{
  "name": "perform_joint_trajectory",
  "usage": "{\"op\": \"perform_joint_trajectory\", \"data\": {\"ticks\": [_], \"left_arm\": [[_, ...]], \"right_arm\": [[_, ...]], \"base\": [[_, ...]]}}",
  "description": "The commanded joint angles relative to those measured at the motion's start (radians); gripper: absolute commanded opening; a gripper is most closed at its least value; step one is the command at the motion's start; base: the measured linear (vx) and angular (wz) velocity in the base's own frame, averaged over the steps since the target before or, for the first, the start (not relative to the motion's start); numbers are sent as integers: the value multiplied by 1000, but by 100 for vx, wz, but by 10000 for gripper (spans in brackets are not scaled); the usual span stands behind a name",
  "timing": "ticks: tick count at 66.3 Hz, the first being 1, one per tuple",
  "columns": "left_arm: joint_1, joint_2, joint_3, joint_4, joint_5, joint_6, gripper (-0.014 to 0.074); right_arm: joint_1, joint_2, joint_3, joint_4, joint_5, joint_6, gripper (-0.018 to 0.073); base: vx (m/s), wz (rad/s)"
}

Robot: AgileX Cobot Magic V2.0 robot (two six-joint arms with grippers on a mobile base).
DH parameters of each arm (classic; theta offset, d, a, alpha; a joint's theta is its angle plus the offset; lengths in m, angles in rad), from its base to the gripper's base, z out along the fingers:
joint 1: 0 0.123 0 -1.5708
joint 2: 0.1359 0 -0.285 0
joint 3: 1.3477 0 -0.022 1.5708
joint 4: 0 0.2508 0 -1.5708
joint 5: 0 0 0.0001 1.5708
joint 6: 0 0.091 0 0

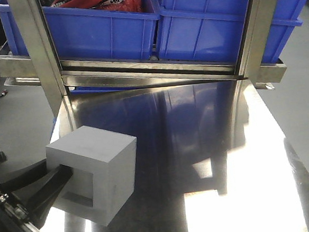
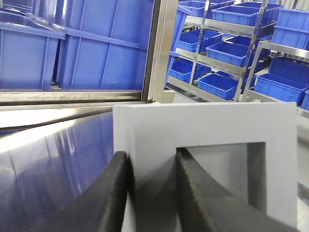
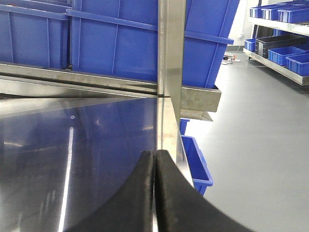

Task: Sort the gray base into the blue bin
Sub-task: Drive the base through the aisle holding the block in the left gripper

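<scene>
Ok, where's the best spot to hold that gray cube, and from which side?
The wall beside the square recess of the gray base, coming from its open face, which is turned toward the left gripper. The whole cube looks too wide to span. That gripper now pinches this wall, one finger inside the recess, one outside.

front cam: high, down table (image 1: 227, 169) twd rack (image 1: 141, 74) | wrist cams: low, close, same way | shared: table+rack
</scene>
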Motion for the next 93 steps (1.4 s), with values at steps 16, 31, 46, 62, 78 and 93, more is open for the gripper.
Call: {"op": "perform_joint_trajectory", "data": {"ticks": [16,31,46,62,78,93], "left_arm": [[-3,-9,-33,-4,-116,-3,-6],[-3,-9,-33,-4,-116,-3,-6],[-3,-9,-33,-4,-116,-3,-6],[-3,-9,-33,-4,-114,-3,-6],[-3,-9,-33,-4,-114,-3,-6],[-3,-9,-33,-4,-114,-3,-6]], "right_arm": [[-4,-12,15,-6,-78,-6,-9],[-4,-12,15,-6,-78,-6,-9],[-4,-12,15,-6,-78,-6,-9],[-4,-12,15,-6,-78,-6,-9],[-4,-12,15,-6,-78,-6,-9],[-4,-12,15,-6,-78,-6,-9]], "base": [[0,0],[0,0],[0,0],[-1,-3],[-6,-26],[-8,-48]]}}
